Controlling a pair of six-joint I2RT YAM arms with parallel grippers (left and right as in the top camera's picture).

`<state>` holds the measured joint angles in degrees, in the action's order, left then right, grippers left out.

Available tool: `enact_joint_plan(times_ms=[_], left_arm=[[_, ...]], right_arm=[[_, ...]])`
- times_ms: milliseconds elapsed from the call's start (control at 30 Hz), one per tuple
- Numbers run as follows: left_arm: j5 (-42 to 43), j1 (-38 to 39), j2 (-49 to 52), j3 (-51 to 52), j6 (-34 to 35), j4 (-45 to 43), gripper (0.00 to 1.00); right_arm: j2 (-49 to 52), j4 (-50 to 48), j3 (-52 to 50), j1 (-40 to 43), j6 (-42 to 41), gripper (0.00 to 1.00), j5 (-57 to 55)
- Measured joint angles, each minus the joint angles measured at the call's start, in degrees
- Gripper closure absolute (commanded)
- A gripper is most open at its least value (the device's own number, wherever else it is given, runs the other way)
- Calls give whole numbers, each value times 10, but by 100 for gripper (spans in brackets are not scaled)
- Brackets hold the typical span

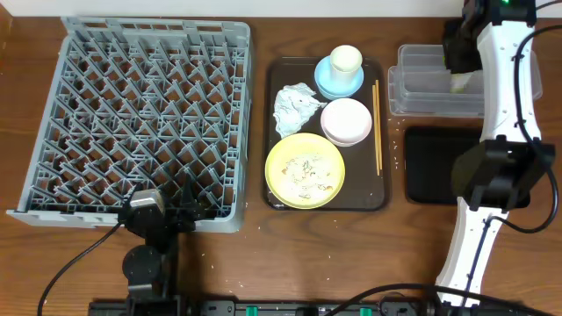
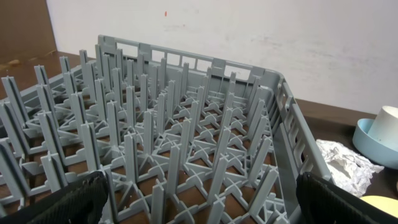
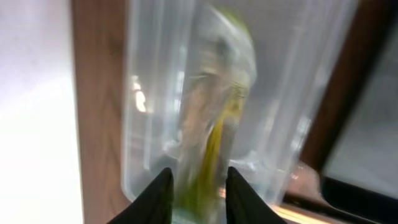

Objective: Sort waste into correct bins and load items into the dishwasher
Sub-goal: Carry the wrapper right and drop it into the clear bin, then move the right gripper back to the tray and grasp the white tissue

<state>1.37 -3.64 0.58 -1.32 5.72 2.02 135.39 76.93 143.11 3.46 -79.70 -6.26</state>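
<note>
Brown wood made up the table, with a pale wall behind it.

The right gripper hung over the clear tub at the far right of the table. Its two fingers were a little way apart. The yellow-green wrapper sat in the gap and ran on past the fingertips, inside the tub. It was too blurry to tell if the fingers touched it. Its long way ran from the fingers up the wrist picture, leaning a bit to the right at the top. A yellow stripe ran down its middle and the top end looked green.

The black tray lay just beside the tub, on the near side.

The left gripper had its fingers spread wide. It held nothing. It sat low at the near edge of the grey dish rack, looking across the pegs.

Between the rack and the tub lay the brown tray. On it were the yellow plate with crumbs, the pink bowl, and the blue bowl with the cup standing in it. The crumpled napkin lay left of the bowls. The chopsticks lay along the tray's right edge, their long way running from near to far.
</note>
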Motion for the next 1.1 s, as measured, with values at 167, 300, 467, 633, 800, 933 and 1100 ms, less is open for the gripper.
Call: enact_joint_plan(times_ms=[167,300,467,633,800,933,1100], left_arm=[[0,0,0,0,0,0,2],[0,0,0,0,0,0,2],[0,0,0,0,0,0,2],[0,0,0,0,0,0,2],[0,0,0,0,0,0,2],[0,0,0,0,0,0,2],[0,0,0,0,0,0,2]], right_arm=[[0,-45,-2,0,106,19,3],[0,-45,-2,0,208,15,54],[0,-85,1,-2,374,23,242],[-7,-112,1,-21,518,19,422],[-27,-63,2,-89,615,1,480],[-34,-13,5,-166,651,1,422],[-34,-7,-17,-270,657,6,263]])
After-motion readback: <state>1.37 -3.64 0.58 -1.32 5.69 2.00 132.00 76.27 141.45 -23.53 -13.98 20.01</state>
